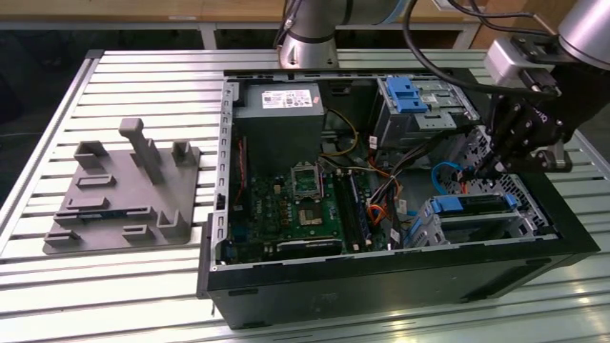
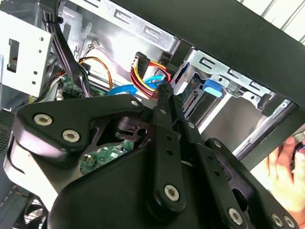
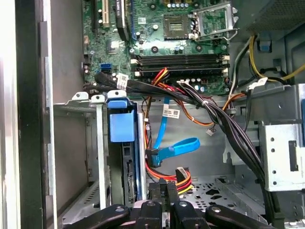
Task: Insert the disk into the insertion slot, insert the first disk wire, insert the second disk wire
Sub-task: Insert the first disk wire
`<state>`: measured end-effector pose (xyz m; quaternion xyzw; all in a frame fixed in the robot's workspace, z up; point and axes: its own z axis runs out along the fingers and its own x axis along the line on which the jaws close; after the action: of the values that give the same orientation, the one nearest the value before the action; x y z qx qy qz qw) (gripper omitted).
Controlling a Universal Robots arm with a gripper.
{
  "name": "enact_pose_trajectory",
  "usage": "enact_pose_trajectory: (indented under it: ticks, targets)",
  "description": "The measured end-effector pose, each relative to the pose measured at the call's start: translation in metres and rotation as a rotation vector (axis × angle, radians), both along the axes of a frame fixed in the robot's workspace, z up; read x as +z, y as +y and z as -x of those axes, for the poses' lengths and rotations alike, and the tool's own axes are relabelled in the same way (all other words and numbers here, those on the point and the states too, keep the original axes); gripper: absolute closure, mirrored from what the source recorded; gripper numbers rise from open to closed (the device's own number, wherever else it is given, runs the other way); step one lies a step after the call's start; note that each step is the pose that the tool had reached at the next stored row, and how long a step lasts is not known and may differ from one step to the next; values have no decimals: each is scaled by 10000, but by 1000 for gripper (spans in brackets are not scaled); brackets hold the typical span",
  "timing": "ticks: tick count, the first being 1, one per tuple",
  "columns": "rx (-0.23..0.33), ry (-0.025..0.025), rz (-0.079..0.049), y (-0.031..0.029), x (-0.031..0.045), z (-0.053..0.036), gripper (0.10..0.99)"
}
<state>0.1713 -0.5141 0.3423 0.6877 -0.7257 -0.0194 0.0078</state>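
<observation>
The disk (image 1: 472, 204), in its bright blue carrier, sits inside the insertion slot (image 1: 481, 227), a silver cage at the case's corner on the exterior view's right. In the first wrist view the carrier's blue tab (image 3: 118, 121) and the disk's bare connector edge (image 3: 128, 179) face outward from the cage wall (image 3: 78, 143). A loose blue data wire (image 3: 174, 149) and a black power plug on red, yellow and black wires (image 3: 182, 175) lie beside the disk. My gripper (image 3: 164, 191) hangs just above these wires with its fingers nearly together and most likely something thin between them. Its fingertips (image 2: 164, 90) reach close to the power plug (image 2: 141, 60).
The open computer case (image 1: 381, 275) lies on a slatted table. A bundle of black cables (image 3: 214, 114) crosses above the cage. A taller grey bay with a blue latch (image 1: 405, 96) stands at the back. A grey fixture (image 1: 124, 193) rests on the exterior view's left. A hand (image 2: 286, 162) shows outside the case.
</observation>
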Motion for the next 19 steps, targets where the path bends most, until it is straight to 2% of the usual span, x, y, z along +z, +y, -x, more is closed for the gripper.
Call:
enact_pose_trajectory:
  ticks: [2,5,6,10,17,18,19]
  targets:
    - [116,-5,2,-13,1,-1,922]
    - [118,-6,0,-108,0,0,922]
    - [118,-6,1,-170,0,-1,922]
    - [118,-7,-118,-244,-2,-1,922]
    - [118,-8,-125,-252,-2,0,922]
    - [117,-22,-132,-258,-3,2,922]
    - [116,-59,-151,-265,-4,4,922]
